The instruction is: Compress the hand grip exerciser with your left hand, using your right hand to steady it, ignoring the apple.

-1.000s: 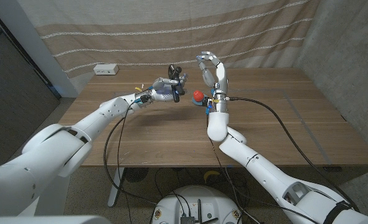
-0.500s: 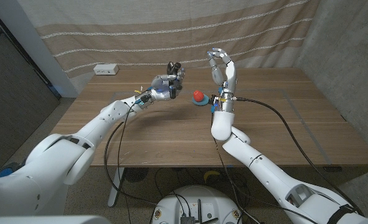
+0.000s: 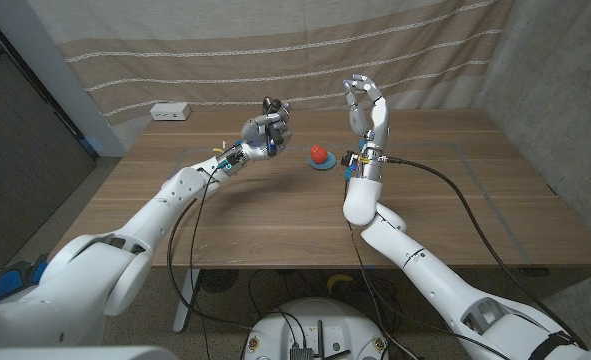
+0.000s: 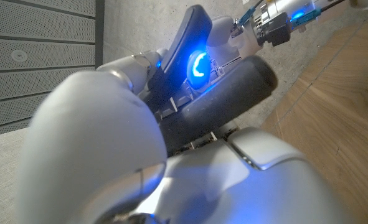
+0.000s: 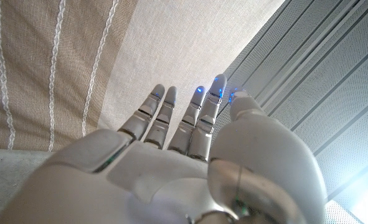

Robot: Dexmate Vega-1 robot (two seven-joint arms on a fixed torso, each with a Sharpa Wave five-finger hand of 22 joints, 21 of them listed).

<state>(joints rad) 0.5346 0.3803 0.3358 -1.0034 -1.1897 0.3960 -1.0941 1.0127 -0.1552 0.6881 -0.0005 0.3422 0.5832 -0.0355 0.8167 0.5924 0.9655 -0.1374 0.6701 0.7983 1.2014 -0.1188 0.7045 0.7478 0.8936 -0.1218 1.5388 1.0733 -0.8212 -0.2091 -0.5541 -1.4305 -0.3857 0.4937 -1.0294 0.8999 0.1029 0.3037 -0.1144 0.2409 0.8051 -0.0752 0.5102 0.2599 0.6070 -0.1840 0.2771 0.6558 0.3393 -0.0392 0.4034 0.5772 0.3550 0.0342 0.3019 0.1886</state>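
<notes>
My left hand (image 3: 263, 136) is raised above the far middle of the table and grips the black hand grip exerciser (image 3: 274, 108), whose top sticks out above the fingers. In the left wrist view a black foam handle (image 4: 227, 93) of the exerciser lies across my palm (image 4: 127, 162). My right hand (image 3: 366, 106) is held upright in the air well to the right of the exerciser, fingers slightly curled and empty, touching nothing. Its fingers (image 5: 190, 118) reach up against the curtain in the right wrist view. A small red apple (image 3: 318, 153) sits on a blue dish between the two hands.
A white power strip (image 3: 170, 112) lies at the table's far left edge. A striped beige curtain (image 3: 275, 50) hangs behind the wooden table (image 3: 275, 220). Black cables run along both forearms over the table's near half.
My right hand has moved right and away from the exerciser, rising upright. My left hand has lifted the exerciser slightly up and back.
</notes>
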